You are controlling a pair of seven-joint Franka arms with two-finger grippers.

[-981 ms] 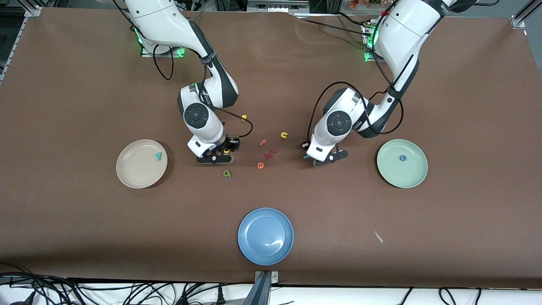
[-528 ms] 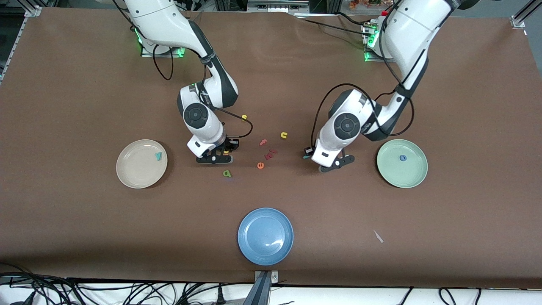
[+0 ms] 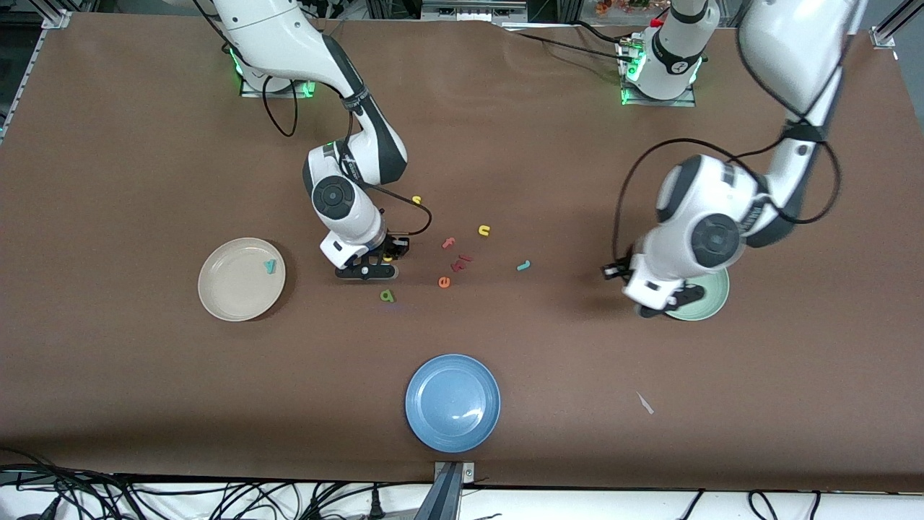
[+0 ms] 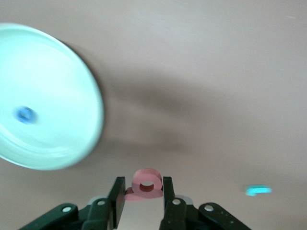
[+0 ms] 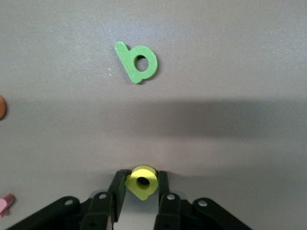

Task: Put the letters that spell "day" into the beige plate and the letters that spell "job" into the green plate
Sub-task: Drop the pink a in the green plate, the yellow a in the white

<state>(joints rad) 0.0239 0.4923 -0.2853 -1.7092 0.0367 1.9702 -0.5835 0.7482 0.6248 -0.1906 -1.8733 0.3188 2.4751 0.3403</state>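
Left claw (image 4: pixel 142 201) pinches the salmon "b" (image 4: pixel 145 182) at the green plate's (image 3: pixel 711 307) rim; right claw (image 5: pixel 139 196) pinches the yellow "d" (image 5: pixel 142 181) on the table (image 3: pixel 144 397). Thin grips risk slipping.

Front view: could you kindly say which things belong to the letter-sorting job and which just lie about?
Job: beige plate with teal y; yellow d in right gripper; olive a; green plate with blue o; salmon b in left gripper; teal j.
Lying about: blue plate, yellow s, yellow u, orange e, red f.
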